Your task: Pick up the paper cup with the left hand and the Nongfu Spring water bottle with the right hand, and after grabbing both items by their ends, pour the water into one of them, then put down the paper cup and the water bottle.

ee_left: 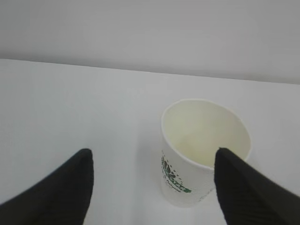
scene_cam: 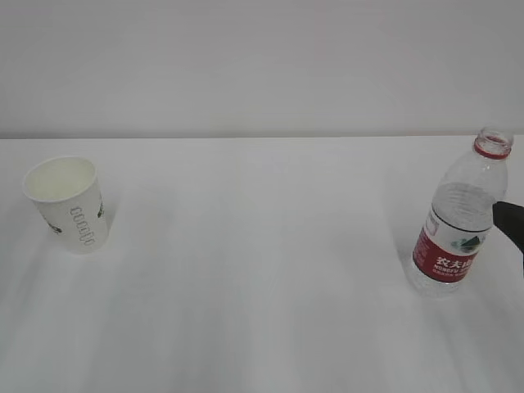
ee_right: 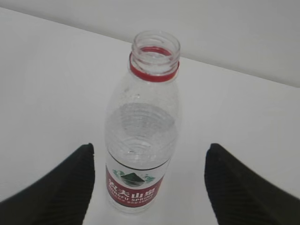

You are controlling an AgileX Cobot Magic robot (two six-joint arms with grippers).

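The white paper cup (scene_cam: 69,205) stands upright at the table's left, and it looks empty in the left wrist view (ee_left: 204,145). My left gripper (ee_left: 153,152) is open just short of it. The cup sits toward the right fingertip (ee_left: 234,178) and nothing is gripped. This gripper is out of the exterior view. The Nongfu Spring water bottle (scene_cam: 458,217) stands upright at the right, uncapped, with water (ee_right: 140,136) filling its lower part. My right gripper (ee_right: 150,146) is open, with the bottle (ee_right: 143,103) ahead between its fingers and untouched. Only a dark tip (scene_cam: 512,225) of it shows beside the bottle.
The white table (scene_cam: 262,270) runs back to a plain pale wall (scene_cam: 262,65). Bare table surface lies between the cup and the bottle.
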